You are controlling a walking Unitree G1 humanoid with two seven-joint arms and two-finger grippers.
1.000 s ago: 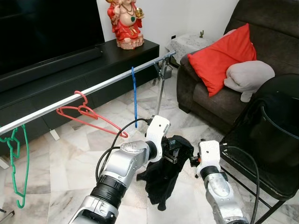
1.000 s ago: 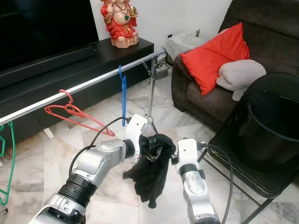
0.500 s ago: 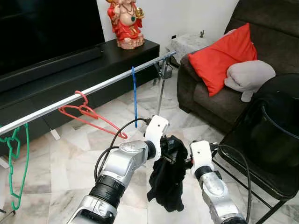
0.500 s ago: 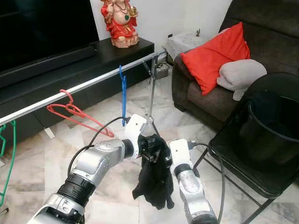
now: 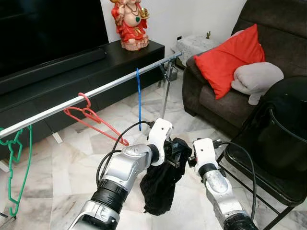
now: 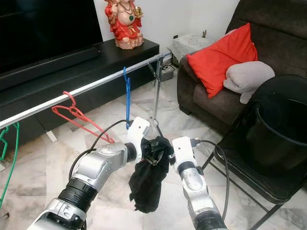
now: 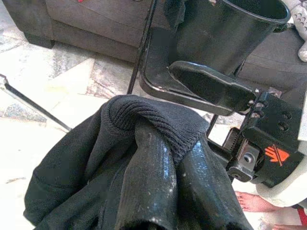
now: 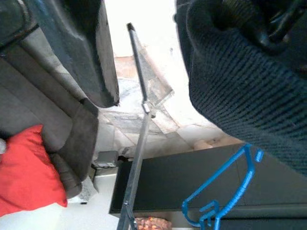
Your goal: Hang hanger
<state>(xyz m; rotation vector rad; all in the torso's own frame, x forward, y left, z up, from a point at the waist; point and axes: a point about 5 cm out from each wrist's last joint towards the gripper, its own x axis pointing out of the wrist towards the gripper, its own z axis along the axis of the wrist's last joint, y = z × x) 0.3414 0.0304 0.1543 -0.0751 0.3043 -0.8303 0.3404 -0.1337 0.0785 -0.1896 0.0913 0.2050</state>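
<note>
A black knitted garment (image 5: 157, 186) hangs bunched from my left gripper (image 5: 177, 152), which is shut on its top edge; in the left wrist view the knit (image 7: 144, 120) is draped over both fingers. My right gripper (image 5: 188, 160) sits just right of it, open, with one finger (image 7: 211, 86) reaching over the cloth. Beyond them a silver rail (image 5: 105, 87) slants across the room. On it hang a blue hanger (image 5: 138, 98), a red hanger (image 5: 93, 120) and a green hanger (image 5: 14, 167). The blue hanger (image 8: 225, 201) and the rail's stand (image 8: 139, 139) appear in the right wrist view.
A black bucket (image 5: 283, 139) stands on a black folding chair (image 5: 249, 163) close on my right. A dark sofa (image 5: 211, 100) with a red cushion (image 5: 230, 55) and a grey pillow (image 5: 256, 79) lies behind. A black TV bench (image 5: 72, 76) carries a red statue (image 5: 129, 24).
My right gripper has moved in toward the left gripper. The garment has swung and now hangs bunched more to the left, below the left gripper.
</note>
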